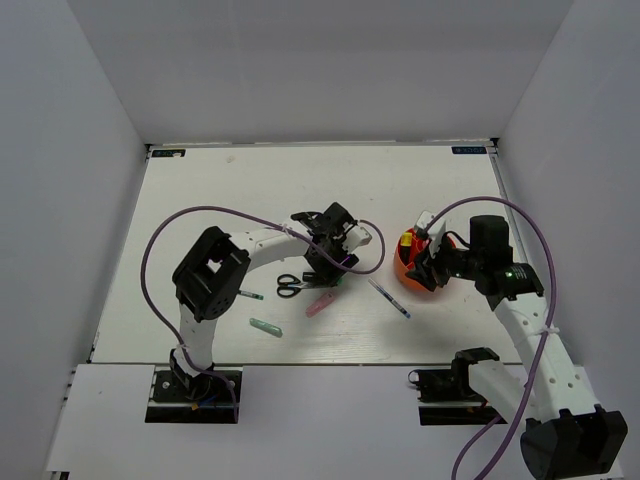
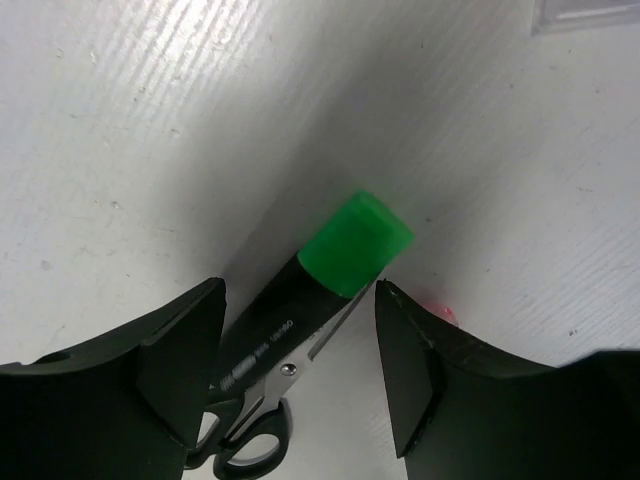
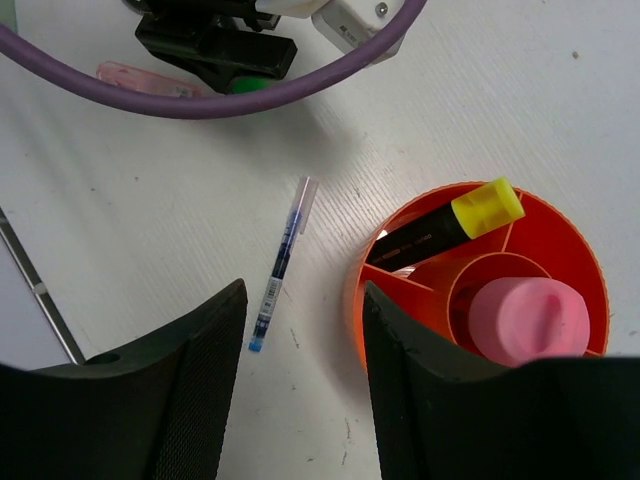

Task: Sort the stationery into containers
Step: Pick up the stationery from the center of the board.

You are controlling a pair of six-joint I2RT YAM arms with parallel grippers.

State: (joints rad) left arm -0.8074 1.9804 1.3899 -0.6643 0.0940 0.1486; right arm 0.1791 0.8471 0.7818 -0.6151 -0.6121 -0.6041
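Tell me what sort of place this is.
Probably a robot lab test cell: a white table boxed in by plain white walls, the left arm and right arm bolted at its near edge, and practice props like scissors and an orange cup.

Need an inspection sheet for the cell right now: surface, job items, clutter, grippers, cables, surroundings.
Surface: white table, faint scuffs.
Job's things: yellow-capped marker and pink-capped bottle in orange container; green-capped marker, scissors, blue pen, thin pen, pink stick, teal stick on table.
Clutter: nothing seen.
Grippers: left gripper open, straddling green-capped marker; right gripper open at container's edge.
Cables: purple cables loop over both arms.
Surroundings: white walls on three sides.
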